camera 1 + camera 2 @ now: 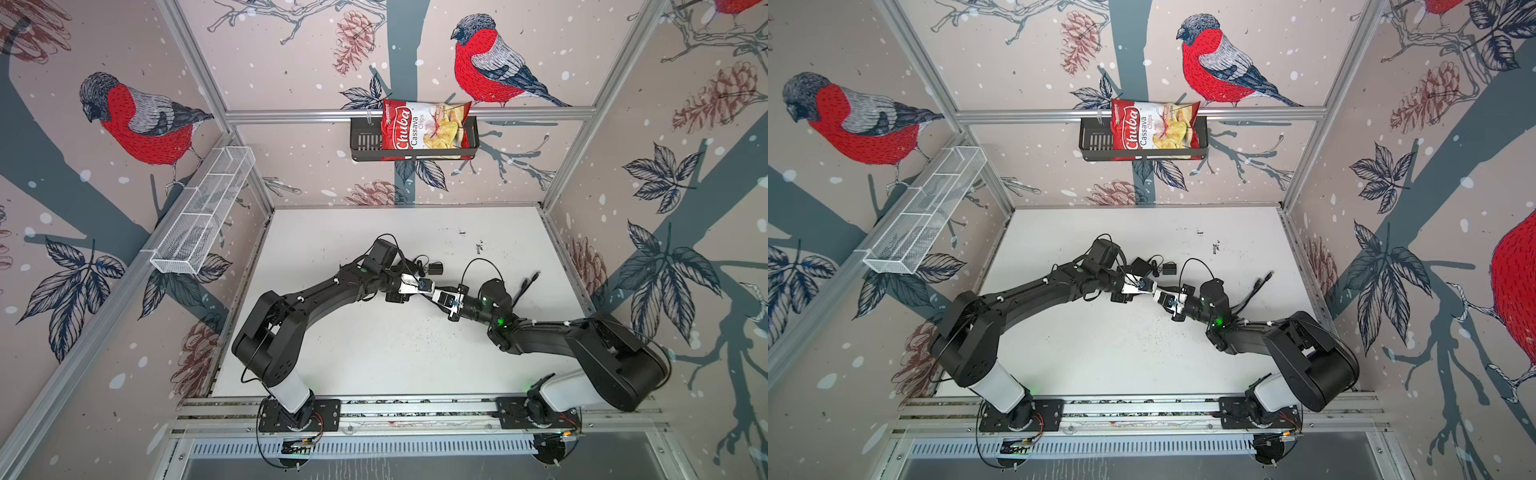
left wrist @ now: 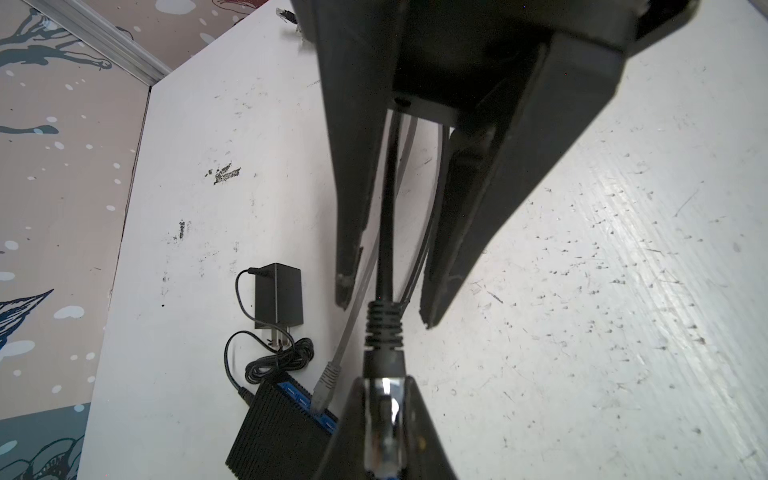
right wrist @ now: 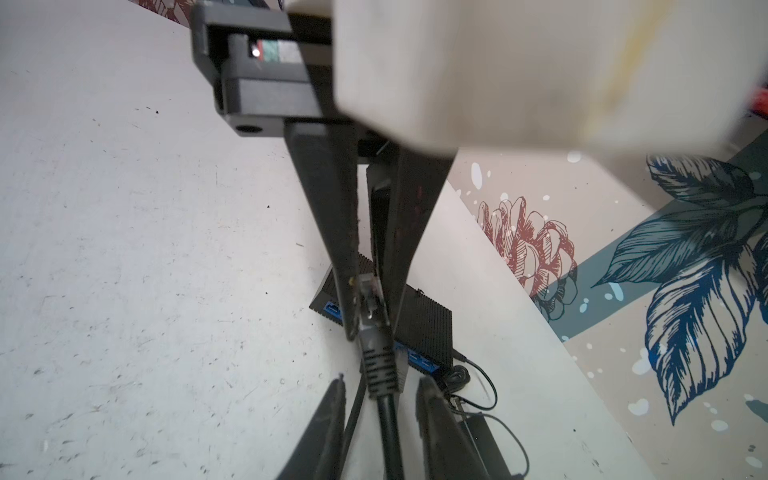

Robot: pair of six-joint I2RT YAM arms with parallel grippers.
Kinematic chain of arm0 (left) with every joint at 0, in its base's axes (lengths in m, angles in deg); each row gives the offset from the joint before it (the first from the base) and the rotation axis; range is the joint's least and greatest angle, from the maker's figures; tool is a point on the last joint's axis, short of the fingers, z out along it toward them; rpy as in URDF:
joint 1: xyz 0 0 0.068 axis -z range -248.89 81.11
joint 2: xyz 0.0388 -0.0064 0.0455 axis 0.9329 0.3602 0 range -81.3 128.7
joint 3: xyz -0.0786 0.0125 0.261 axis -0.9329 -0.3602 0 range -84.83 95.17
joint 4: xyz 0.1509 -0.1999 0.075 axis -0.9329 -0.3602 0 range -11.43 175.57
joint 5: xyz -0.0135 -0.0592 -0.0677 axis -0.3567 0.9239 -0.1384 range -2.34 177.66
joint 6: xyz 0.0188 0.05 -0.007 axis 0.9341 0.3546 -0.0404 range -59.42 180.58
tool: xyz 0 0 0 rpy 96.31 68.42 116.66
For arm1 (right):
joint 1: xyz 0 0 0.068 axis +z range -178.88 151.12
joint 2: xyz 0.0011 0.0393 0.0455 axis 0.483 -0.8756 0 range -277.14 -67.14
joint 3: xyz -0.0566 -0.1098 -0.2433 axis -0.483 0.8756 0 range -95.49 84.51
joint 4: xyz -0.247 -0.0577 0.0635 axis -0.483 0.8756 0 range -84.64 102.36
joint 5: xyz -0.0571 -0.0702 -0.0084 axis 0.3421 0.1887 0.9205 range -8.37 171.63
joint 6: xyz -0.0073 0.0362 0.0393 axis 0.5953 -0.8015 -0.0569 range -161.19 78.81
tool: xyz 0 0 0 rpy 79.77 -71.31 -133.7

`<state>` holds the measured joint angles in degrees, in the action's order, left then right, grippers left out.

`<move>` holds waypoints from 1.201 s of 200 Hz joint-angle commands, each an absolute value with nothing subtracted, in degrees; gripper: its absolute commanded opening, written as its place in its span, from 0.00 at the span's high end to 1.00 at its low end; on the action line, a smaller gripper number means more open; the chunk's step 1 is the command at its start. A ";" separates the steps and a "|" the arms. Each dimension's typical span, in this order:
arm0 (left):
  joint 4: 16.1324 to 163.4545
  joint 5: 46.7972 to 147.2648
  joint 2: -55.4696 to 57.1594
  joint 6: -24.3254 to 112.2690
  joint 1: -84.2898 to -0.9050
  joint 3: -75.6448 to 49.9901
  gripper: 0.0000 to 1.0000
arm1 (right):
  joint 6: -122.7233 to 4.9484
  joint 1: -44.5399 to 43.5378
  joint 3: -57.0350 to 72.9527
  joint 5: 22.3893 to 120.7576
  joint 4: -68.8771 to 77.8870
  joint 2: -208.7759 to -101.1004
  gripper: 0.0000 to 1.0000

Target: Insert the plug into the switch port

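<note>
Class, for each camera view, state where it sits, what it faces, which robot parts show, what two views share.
Top views: overhead, looking down at the table; left arm and right arm show.
Left wrist: on left arm, looking past left pincer at plug.
Right wrist: on right arm, looking past right pincer at switch.
Shared: both wrist views show plug, switch, both pincers.
</note>
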<state>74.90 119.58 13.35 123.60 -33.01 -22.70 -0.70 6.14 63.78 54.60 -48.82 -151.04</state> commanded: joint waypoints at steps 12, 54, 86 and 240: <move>75.39 122.38 13.15 123.95 -32.96 -22.31 0.95 | -1.63 6.25 63.50 53.68 -52.00 -151.77 0.69; 74.86 122.73 13.17 123.86 -32.98 -21.99 0.96 | -2.39 6.54 63.77 53.56 -54.16 -152.21 0.70; 74.61 122.75 13.30 123.86 -32.94 -21.87 0.96 | -1.99 6.62 62.98 53.03 -53.25 -152.70 0.73; 75.38 120.21 13.01 122.11 -33.03 -21.81 0.44 | -1.18 6.92 61.48 53.44 -48.83 -153.80 0.95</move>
